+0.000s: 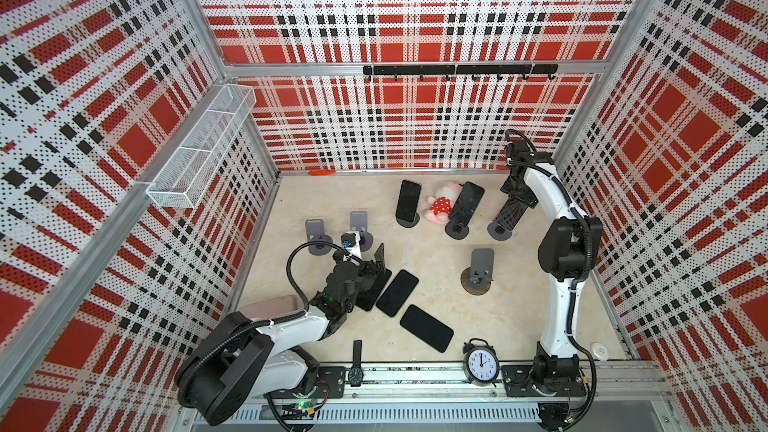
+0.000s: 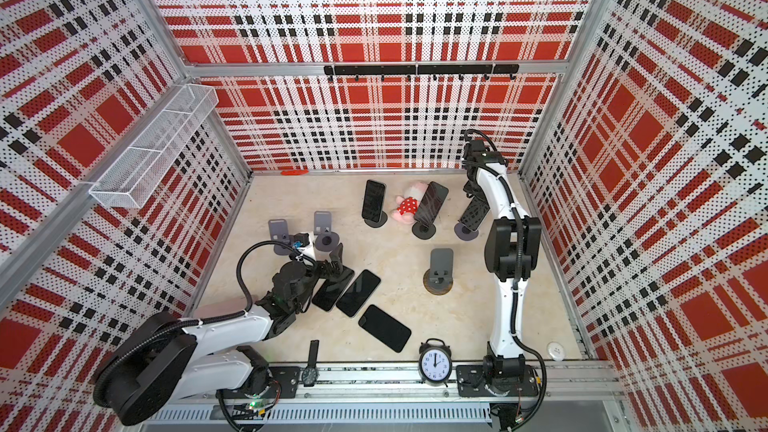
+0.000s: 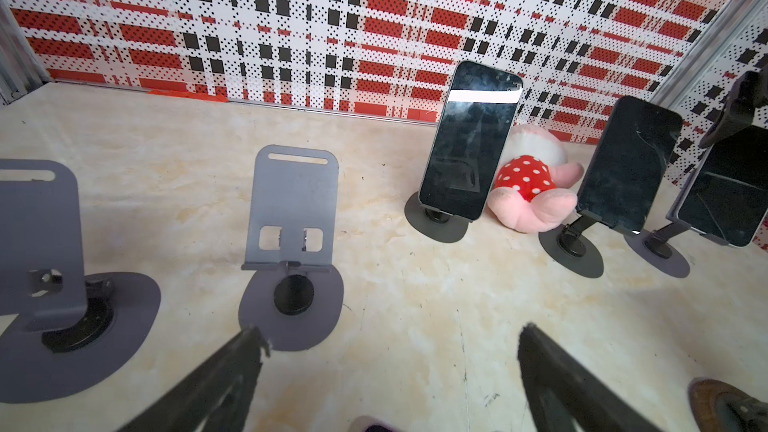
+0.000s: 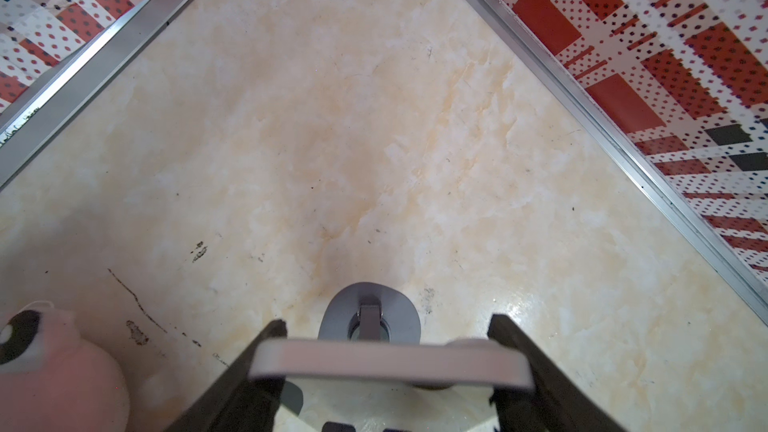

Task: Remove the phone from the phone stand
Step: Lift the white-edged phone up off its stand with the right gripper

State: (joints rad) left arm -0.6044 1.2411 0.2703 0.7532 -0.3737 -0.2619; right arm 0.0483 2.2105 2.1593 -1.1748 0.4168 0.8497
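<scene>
The dark glass-faced phone (image 3: 723,197) is clamped at its side edges by the right gripper (image 4: 388,347); it is judged stiff, slippery, fragile. The left gripper (image 3: 390,332) is found open, empty.

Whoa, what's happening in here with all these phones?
The job is taking phones off stands. The right end effector is shut on the side edges of a dark-screened phone that sits on the rightmost grey metal stand at the back, not yet lifted. The left end effector hangs open and empty near three black phones lying flat. Two more phones wait on stands.
</scene>
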